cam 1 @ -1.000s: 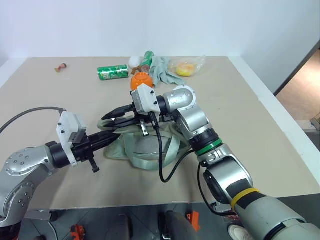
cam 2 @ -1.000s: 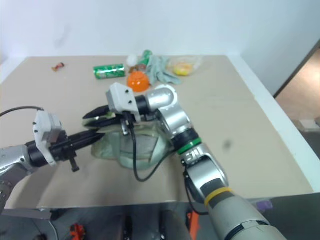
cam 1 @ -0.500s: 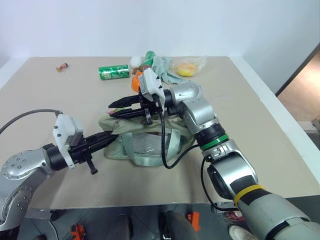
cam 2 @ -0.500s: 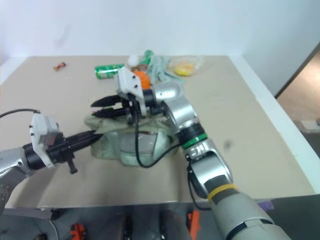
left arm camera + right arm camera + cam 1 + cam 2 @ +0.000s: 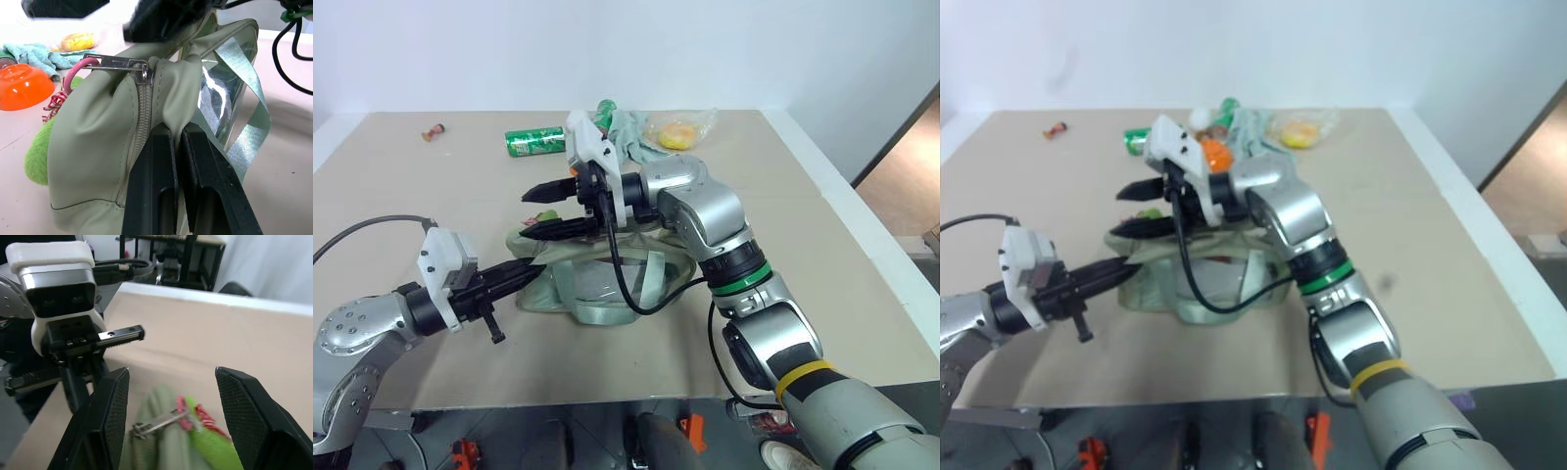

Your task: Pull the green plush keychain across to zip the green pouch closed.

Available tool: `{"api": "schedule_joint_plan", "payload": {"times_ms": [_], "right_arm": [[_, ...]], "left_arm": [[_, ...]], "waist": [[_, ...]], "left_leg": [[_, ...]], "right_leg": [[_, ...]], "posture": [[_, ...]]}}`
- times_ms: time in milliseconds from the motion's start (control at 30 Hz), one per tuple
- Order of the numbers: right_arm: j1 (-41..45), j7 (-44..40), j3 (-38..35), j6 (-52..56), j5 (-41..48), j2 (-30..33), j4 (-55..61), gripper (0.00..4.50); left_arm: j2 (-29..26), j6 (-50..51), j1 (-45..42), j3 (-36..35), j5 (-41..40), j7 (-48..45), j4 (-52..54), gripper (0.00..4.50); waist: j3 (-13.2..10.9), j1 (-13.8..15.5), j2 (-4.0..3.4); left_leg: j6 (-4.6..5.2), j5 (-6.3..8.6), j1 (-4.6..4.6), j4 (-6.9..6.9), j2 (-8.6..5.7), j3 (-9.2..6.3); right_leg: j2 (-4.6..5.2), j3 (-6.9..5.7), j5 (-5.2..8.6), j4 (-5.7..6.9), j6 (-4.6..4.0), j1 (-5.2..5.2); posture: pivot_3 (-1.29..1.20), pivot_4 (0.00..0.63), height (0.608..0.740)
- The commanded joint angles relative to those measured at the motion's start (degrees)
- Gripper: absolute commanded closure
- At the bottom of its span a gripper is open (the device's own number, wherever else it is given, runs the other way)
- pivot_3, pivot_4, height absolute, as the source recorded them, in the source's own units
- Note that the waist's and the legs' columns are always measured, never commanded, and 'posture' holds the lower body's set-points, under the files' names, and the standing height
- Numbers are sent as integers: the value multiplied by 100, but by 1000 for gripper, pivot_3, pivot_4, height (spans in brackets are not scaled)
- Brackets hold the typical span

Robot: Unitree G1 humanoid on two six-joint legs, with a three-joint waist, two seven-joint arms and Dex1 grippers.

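Observation:
The green pouch [image 5: 597,284] lies mid-table, its zipper [image 5: 139,127] running along the top to a metal pull [image 5: 117,62]. My left gripper [image 5: 533,272] is shut on the pouch's fabric at its left end, the fingers [image 5: 151,186] pinching beside the zipper. The green plush keychain [image 5: 36,156] hangs off the pull by a pink ring on the far side of that end. My right gripper [image 5: 540,211] hovers open just above the same end. Its fingers [image 5: 110,416] stand wide apart, with the keychain [image 5: 215,450] below the gap and nothing held.
At the back of the table lie a green soda can [image 5: 535,142], an orange bowl [image 5: 22,85], a pale blue cloth and a yellow item in a clear bag [image 5: 677,132]. A small object [image 5: 433,130] sits far back left.
My right gripper has opened from shut to wide apart and its wrist has rolled, the fingers now one above the other over the pouch's left end. The left gripper kept its pinch.

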State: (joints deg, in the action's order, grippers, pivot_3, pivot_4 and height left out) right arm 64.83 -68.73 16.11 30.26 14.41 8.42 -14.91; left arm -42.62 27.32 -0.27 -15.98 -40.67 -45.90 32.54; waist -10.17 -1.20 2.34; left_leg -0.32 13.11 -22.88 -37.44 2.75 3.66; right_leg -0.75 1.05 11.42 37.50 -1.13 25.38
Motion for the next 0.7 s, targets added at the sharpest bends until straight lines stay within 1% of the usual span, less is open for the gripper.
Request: {"api": "schedule_joint_plan", "payload": {"times_ms": [33, 233, 633, 667, 700], "right_arm": [[-38, 63, 132, 232, 24, 51, 345, 1629], [-24, 261, 132, 302, -5, 49, 159, 1629], [18, 339, 22, 383, 44, 244, -6, 1629], [20, 343, 22, 390, 47, 249, -11, 2161], [24, 347, 17, 402, 58, 248, -17, 2502]], "left_arm": [[-27, -26, -1, 87, 67, -65, -14, 4500], [-19, -52, -21, 106, 97, -63, -15, 4500], [-53, -89, -5, 101, 132, -92, -23, 4500], [-54, -90, -10, 104, 132, -96, -26, 4500], [-56, -93, -18, 113, 138, -103, -32, 4500]], "waist": [[0, 1, 0], [1, 1, 1], [1, 0, 1], [1, 0, 1], [1, 0, 1]], "left_leg": [[0, 0, 0, 0, 0, 0], [0, 0, 0, 0, -1, 0], [0, 0, 0, 0, -1, 0], [0, 0, 0, 0, -1, 0], [0, 0, 0, 0, -1, -1]], "right_leg": [[0, -1, 0, 0, 0, 0], [-1, 0, 1, 0, 1, 0], [-2, 0, 1, 0, 2, 0], [-2, 1, 1, 0, 2, 0], [-2, 0, 1, 0, 1, 0]], "posture": [[0, 150, 740], [0, 150, 740], [0, 150, 740], [0, 150, 740], [0, 150, 740]]}}
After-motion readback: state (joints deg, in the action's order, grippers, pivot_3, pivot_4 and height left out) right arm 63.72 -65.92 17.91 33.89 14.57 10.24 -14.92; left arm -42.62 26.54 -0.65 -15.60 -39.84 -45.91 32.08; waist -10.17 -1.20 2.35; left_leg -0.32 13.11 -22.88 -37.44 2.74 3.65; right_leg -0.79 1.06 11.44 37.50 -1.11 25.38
